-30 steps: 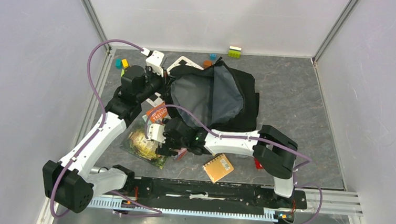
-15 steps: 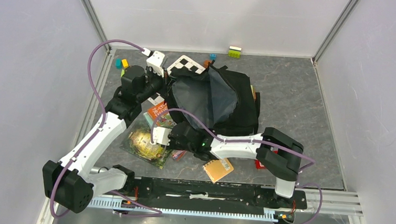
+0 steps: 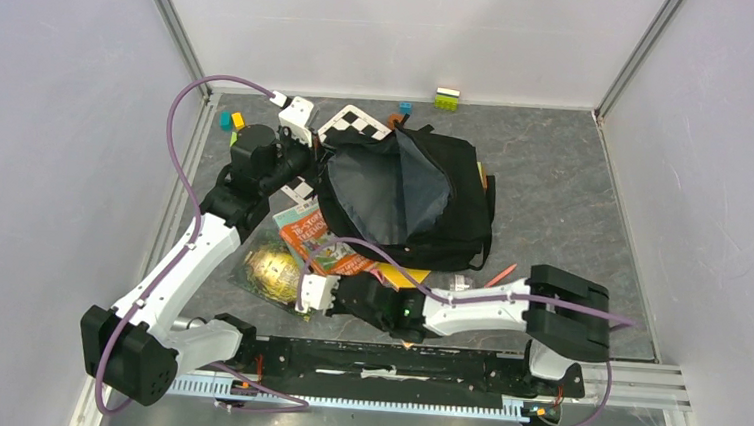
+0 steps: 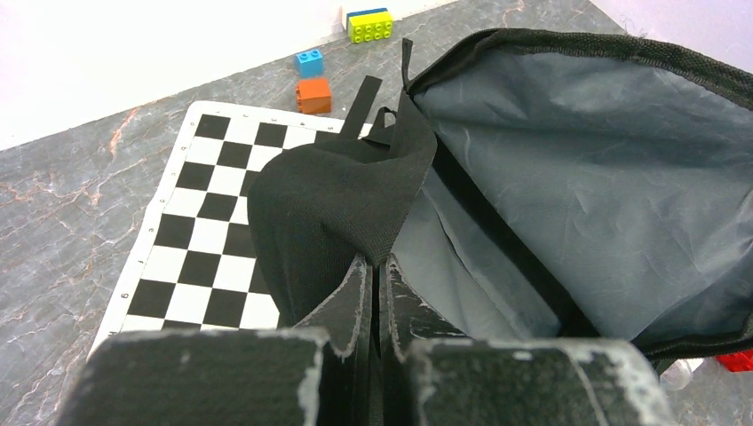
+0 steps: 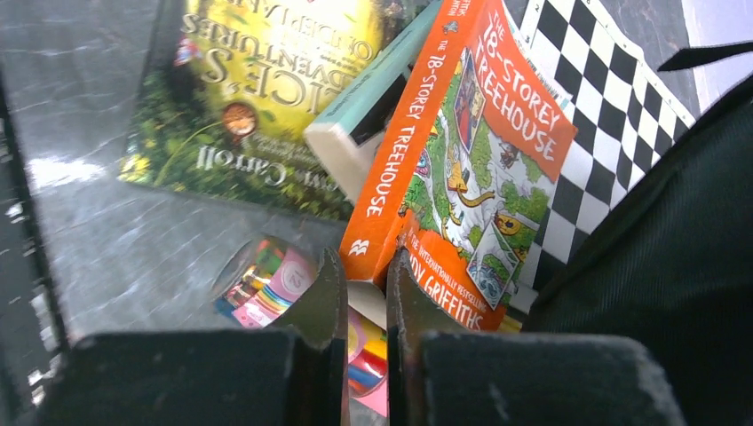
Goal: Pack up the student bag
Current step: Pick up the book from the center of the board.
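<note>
Firmly, the left pincer (image 4: 375, 266) is clamped on a rim fold of the large black soft fabric student bag (image 3: 458, 214), which lies gaping open just beyond it. The right pincer (image 5: 366, 266) has its jaws almost together at a corner of an orange paperback book (image 5: 497, 151), the bag just beside; whether it truly grips cannot be told.

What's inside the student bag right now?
Through the student bag's open mouth only bare grey lining shows, no packed items. The part behind the black flap pinched by the left tool is hidden.
</note>
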Available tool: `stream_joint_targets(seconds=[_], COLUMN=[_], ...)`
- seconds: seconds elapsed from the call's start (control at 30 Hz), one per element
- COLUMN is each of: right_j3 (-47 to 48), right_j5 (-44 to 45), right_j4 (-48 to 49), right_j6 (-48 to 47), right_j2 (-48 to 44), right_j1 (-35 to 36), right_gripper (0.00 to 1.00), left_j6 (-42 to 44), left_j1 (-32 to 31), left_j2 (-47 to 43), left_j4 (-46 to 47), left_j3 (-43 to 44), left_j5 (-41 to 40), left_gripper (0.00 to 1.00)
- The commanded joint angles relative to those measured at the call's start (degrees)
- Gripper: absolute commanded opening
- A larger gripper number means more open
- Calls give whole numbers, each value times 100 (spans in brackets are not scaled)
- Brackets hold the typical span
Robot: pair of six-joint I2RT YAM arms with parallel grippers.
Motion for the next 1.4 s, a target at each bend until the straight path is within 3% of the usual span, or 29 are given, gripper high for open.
stream_joint_targets(seconds=[0.0,0.33,0.83,1.13,1.37], right_j3=[-426,-537,-417,-199,-247], right_j5=[716,1705,1574,2213,3036], right_j4=[326,680,383,-209,-93], right_j6=[684,862,927,1107,929], right_j2=[-733,-1705,-2590,-3728,-4393], right_j1=[435,535,702,840,840], right_gripper=[0,0,0,0,0], left_j6=[-124,-141,-139,-123,-163], left_j1=[-23,-24,-21,-24,-18], left_j2=[-234,-227,-187,-144,-106], left_j4=[298,295,230,109,60], left_j3=[218,218,257,314,358], left_j5=[76,80,8,-247,-303], left_gripper=[2,2,2,2,2])
